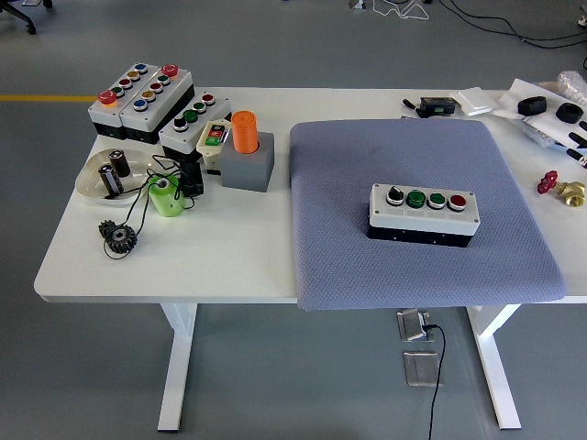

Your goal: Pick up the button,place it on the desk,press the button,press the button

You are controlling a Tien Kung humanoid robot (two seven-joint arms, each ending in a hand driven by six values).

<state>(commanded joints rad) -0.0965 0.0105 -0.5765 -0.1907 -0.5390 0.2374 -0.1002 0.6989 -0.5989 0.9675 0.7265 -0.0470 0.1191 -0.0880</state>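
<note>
A white and black button box (423, 213) lies on the grey-blue mat (348, 247) at the table's right half. Its top carries a black knob, two green buttons and a red button in a row. Only the fingertips of my right hand show in the head view, and no person is at the table.
At the back left stand more button boxes (139, 99) (193, 122), an orange cylinder in a grey block (246, 151), a clear dish (96, 180), a green cup (165, 196) and a black gear (120, 237). Small parts and a red-handled brass valve (561, 186) lie at the far right.
</note>
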